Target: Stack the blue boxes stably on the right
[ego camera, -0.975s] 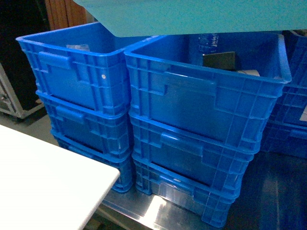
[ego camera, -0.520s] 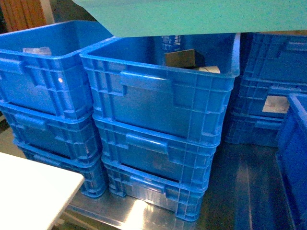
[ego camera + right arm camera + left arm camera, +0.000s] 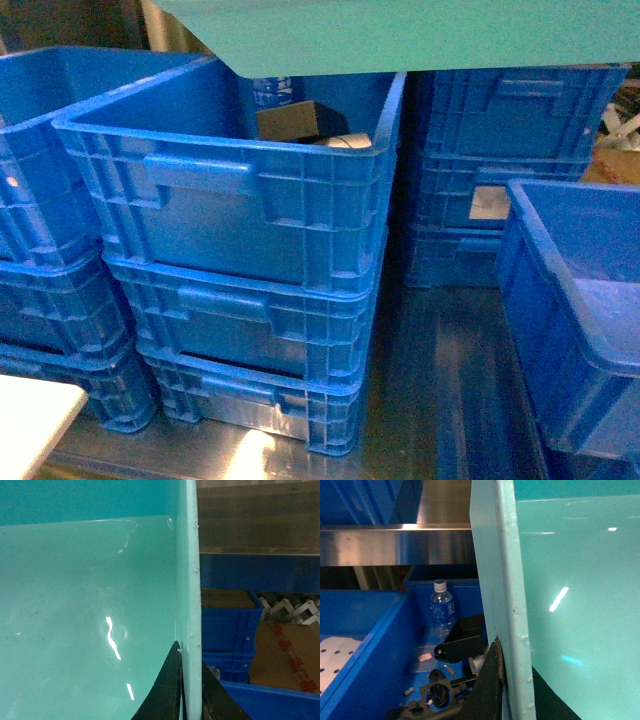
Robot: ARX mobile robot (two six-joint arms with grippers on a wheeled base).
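Note:
One light turquoise blue box point(image 3: 400, 30) is held up across the top of the head view, where it hides both grippers. In the left wrist view its rolled rim point(image 3: 500, 580) runs up the middle. My left gripper point(image 3: 512, 685) is shut on that rim, one black finger point(image 3: 487, 690) outside the wall and the other inside. In the right wrist view the tub's smooth inside point(image 3: 90, 605) fills the left. My right gripper point(image 3: 190, 685) is shut on the opposite rim point(image 3: 189, 580), a finger on each side.
A stack of three royal-blue ribbed crates point(image 3: 250, 250) stands below the tub, with another stack point(image 3: 510, 150) behind and a lone crate point(image 3: 570, 310) at the right. The crate under my left arm holds a water bottle point(image 3: 441, 607) and black parts. A white table corner point(image 3: 30, 420) is at lower left.
The head view has swung right: the crate stacks slid left, the white table nearly left the frame, and a crate appeared at the right. The tub stays held at the top.

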